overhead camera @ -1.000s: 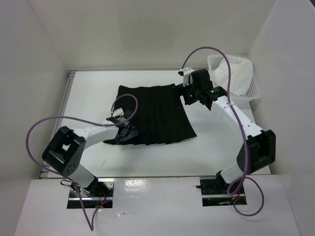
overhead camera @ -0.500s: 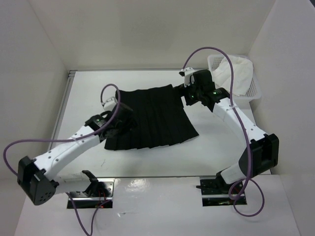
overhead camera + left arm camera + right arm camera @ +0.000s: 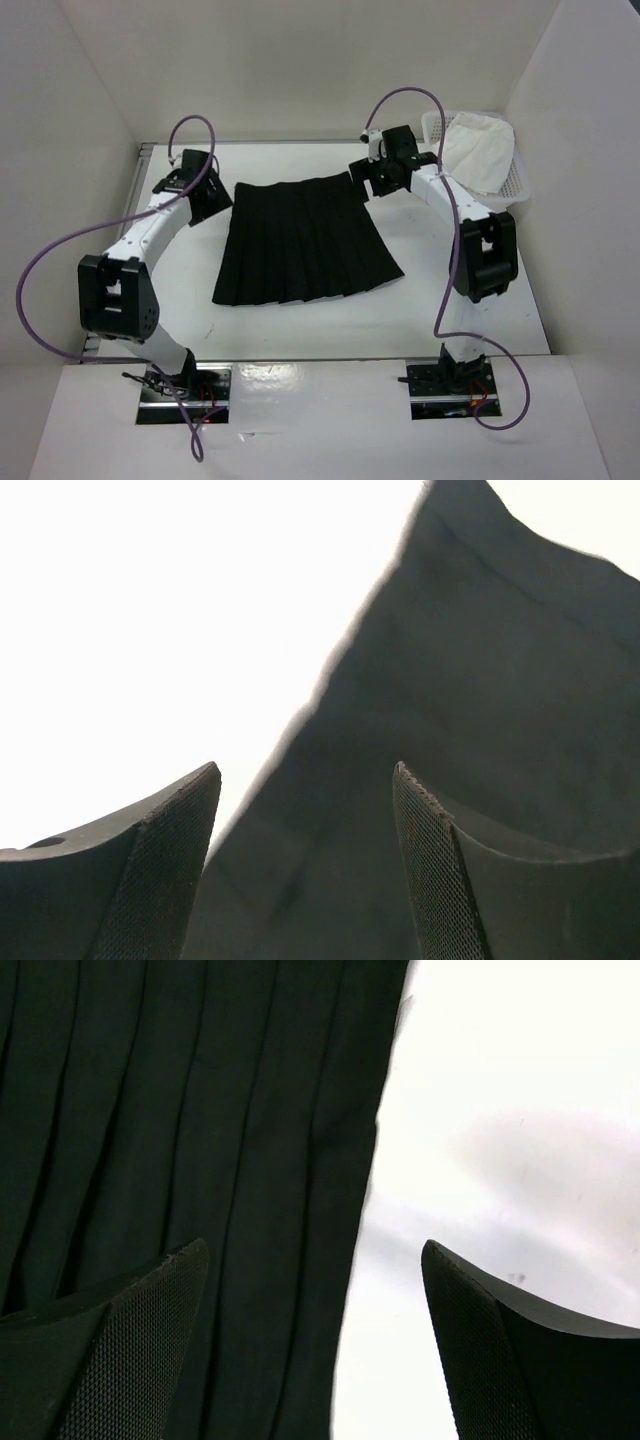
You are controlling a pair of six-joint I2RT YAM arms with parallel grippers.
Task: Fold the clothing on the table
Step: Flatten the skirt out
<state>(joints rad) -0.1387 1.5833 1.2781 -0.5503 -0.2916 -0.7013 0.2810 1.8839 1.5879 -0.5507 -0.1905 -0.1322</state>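
The clothing [image 3: 305, 240], a black pleated skirt, lies flat on the white table [image 3: 450, 300] with its narrower waistband at the far side. My left gripper [image 3: 220, 197] hovers at the skirt's far left corner. In the left wrist view its fingers [image 3: 160, 860] stand open over the skirt's slanting edge [image 3: 420, 730], holding nothing. My right gripper [image 3: 362, 181] is at the far right corner of the waistband. In the right wrist view it is open [image 3: 315, 1260], straddling the skirt's side edge [image 3: 200, 1110], one finger [image 3: 130, 1350] over the pleats and the other over bare table.
A white mesh basket [image 3: 515, 185] holding a white cloth [image 3: 480, 150] stands at the far right corner. A grey rail [image 3: 135, 205] runs along the table's left edge. White walls enclose the far side and both sides. Purple cables loop above both arms.
My left arm has swung from the skirt's near left hem up to its far left corner. The skirt now lies flatter. My right gripper has shifted slightly left and farther away.
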